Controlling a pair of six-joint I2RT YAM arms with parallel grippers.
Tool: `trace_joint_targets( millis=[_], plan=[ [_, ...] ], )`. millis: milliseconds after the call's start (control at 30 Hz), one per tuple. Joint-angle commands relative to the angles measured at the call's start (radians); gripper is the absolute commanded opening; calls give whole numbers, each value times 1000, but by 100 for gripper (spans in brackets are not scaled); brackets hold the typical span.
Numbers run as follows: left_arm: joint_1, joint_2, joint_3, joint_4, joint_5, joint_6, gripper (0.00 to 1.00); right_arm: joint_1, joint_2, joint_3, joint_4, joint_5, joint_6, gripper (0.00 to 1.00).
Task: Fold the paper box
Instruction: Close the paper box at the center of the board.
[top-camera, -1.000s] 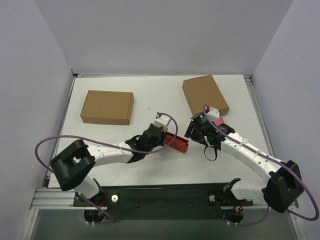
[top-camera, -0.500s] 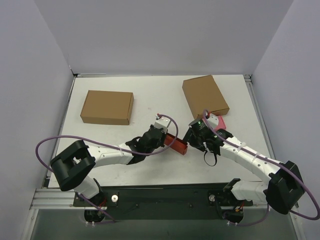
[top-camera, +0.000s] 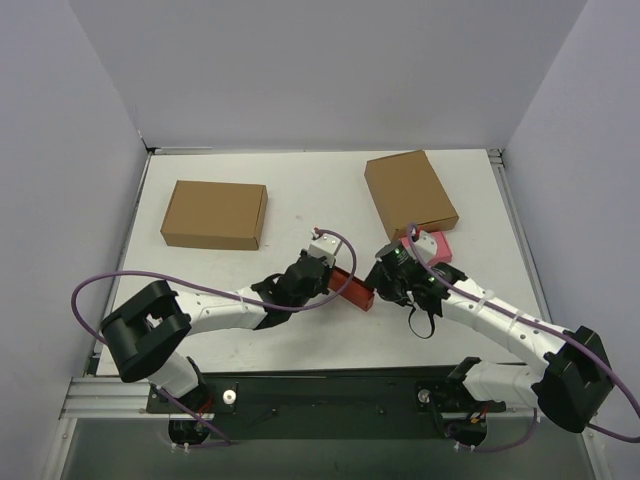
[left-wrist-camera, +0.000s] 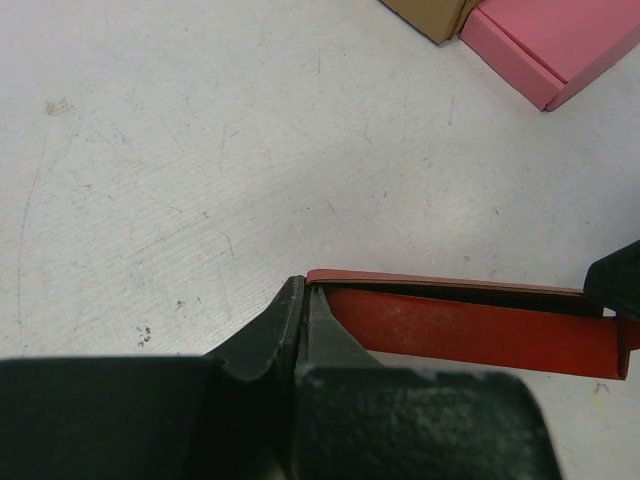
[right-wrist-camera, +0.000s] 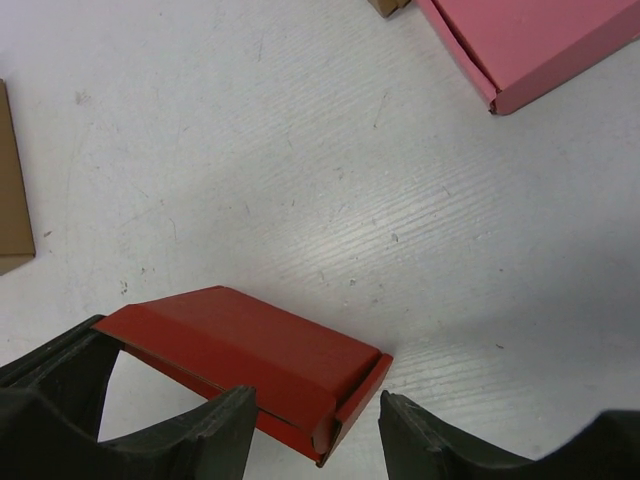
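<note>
The paper box (top-camera: 352, 287) is a small bright red cardboard box, partly folded, lying low over the table between the two arms. My left gripper (top-camera: 326, 279) is shut, its fingertips (left-wrist-camera: 303, 300) pinching the thin wall at the box's left end (left-wrist-camera: 470, 325). My right gripper (top-camera: 379, 281) is open at the box's right end. In the right wrist view its two fingers (right-wrist-camera: 228, 430) straddle the box's near corner (right-wrist-camera: 250, 350) with a gap on each side, and the lid lies folded over the top.
A small pink box (top-camera: 430, 244) lies just behind the right gripper, against a brown cardboard box (top-camera: 410, 190). A second brown box (top-camera: 214, 214) lies at the back left. The left arm's purple cable loops over the table's near left side.
My right gripper has moved left and nearer, away from the pink box to the red box's right end, its jaws narrowing a little. The left gripper has stayed shut in place.
</note>
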Motion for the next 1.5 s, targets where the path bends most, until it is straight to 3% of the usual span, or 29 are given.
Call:
trace_joint_targets(
  millis=[0, 67, 400, 533, 967, 1200, 1467],
  plan=[
    [-14, 40, -42, -190, 28, -17, 0, 17, 9, -10, -13, 24, 25, 48],
    [-16, 43, -39, -195, 30, -19, 0, 31, 12, -10, -13, 30, 24, 43],
    [-16, 66, -15, -221, 45, -36, 0, 74, 65, -3, -37, 14, 19, 37],
    [-14, 67, -12, -227, 48, -43, 0, 80, 107, 5, -46, -6, 16, 26],
    [-17, 63, -27, -210, 91, -63, 0, 85, 132, -10, -71, -29, -1, 23],
    [-16, 34, -9, -204, 145, -42, 0, 92, 181, 14, -109, 8, -93, 3],
    [-16, -18, 16, -215, 179, -22, 11, 109, 216, 60, -131, 56, -128, 0]
  ],
)
